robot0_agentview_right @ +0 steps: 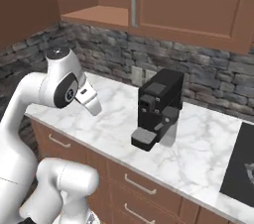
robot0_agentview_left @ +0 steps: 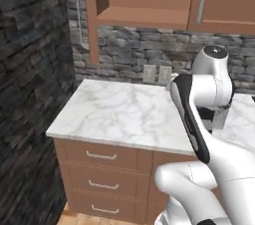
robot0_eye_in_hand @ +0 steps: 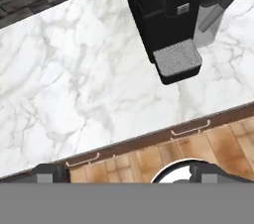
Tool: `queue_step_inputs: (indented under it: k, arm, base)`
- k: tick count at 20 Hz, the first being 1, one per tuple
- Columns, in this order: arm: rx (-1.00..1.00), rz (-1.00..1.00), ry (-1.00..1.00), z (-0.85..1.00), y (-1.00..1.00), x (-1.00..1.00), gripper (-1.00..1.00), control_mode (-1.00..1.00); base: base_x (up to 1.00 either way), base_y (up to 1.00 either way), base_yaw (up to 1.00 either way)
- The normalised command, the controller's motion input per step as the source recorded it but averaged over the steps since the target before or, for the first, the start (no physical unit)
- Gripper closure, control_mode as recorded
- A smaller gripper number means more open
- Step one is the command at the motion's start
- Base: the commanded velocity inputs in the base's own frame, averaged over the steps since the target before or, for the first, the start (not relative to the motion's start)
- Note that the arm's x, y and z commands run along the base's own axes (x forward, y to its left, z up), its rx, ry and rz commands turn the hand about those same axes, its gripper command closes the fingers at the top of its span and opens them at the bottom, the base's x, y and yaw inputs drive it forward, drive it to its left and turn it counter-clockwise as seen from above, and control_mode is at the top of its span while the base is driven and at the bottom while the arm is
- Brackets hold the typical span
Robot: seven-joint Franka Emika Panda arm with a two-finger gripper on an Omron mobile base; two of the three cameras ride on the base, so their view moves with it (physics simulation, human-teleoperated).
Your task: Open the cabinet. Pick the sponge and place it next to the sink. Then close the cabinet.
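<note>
Hovering gripper (robot0_eye_in_hand: 127,172) above marble counter (robot0_eye_in_hand: 74,84), jaws spread, empty; coffee machine (robot0_eye_in_hand: 166,15) display unreadable.

A white marble countertop (robot0_agentview_left: 119,114) with grey veining runs along the stone wall, resting on brown wooden drawer units (robot0_agentview_left: 102,176) with short silver handles. A black coffee machine (robot0_agentview_right: 158,106) stands directly on it, near the wall, its drip tray (robot0_eye_in_hand: 177,60) toward the front edge. A black cooktop (robot0_agentview_right: 240,166) sits flush at the far right.
</note>
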Motion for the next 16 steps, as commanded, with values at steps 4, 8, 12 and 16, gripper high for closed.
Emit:
queue_step_inputs:
  k: [4, 8, 12, 16]
  arm:
    - [0.0, 0.0, 0.0, 0.0, 0.0, 0.0, -1.0, 1.0]
    - [0.0, 0.0, 0.0, 0.0, 0.0, 0.0, -1.0, 1.0]
    - [0.0, 0.0, 0.0, 0.0, 0.0, 0.0, -1.0, 1.0]
    - [0.0, 0.0, 0.0, 0.0, 0.0, 0.0, -1.0, 1.0]
  base:
    - [0.29, 0.53, -0.39]
    - [0.31, 0.34, -0.33]
    - [0.32, 0.0, -0.13]
    - [0.33, 0.01, -0.02]
